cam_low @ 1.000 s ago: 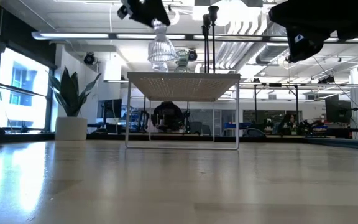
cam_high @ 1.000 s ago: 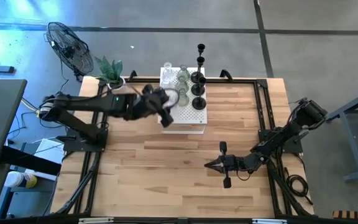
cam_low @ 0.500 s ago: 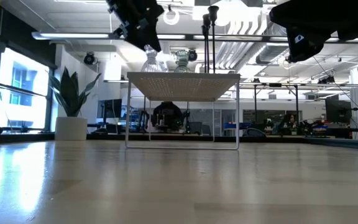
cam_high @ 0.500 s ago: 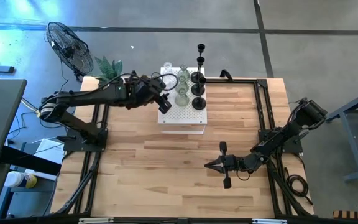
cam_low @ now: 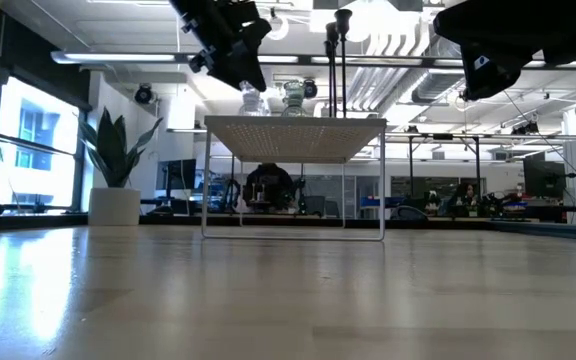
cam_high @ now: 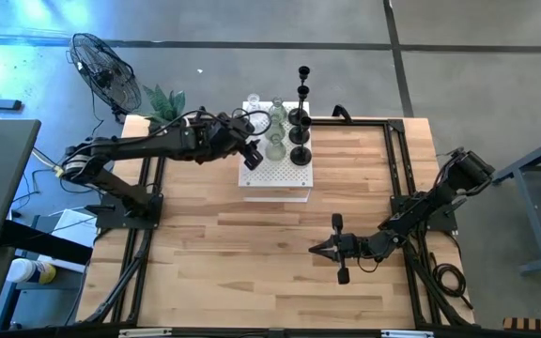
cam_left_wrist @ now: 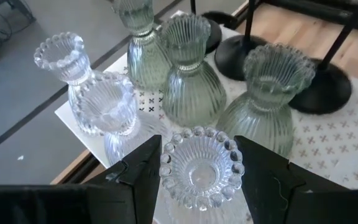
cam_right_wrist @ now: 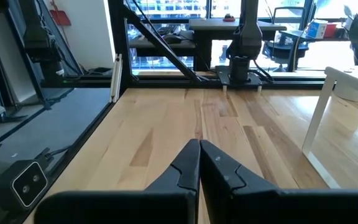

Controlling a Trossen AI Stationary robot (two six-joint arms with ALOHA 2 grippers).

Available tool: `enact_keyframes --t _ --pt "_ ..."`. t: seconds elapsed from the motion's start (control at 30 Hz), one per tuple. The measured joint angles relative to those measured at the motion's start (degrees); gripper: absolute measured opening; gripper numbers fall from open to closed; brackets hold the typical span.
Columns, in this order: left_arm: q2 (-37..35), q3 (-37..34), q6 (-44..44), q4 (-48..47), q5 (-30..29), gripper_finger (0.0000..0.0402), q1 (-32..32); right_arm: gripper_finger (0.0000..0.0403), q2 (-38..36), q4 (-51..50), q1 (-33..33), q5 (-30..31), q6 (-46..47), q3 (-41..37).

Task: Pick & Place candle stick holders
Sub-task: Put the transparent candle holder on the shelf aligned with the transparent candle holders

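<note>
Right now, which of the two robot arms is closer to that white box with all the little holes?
The left one. The left gripper is over the white perforated box, part open around a clear glass holder. The right gripper rests shut over bare table, well away from it.

Left claw over white perforated box

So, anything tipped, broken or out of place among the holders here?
Nothing stands out. The glass holders and black holders stand upright on the white perforated box. The left gripper straddles a clear holder; the right gripper waits apart.
</note>
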Motion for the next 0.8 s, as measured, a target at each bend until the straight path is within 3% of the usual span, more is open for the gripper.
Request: enact_keyframes --t 0.4,0.8 --pt "1.12 0.06 0.93 0.84 -0.61 0.018 -0.15 0.0002 0.0 0.0 0.04 -0.08 0.01 0.0" --pt "1.11 0.04 1.41 0.41 -0.59 0.0216 -0.17 0.0001 0.0 0.0 0.04 -0.09 0.04 0.0"
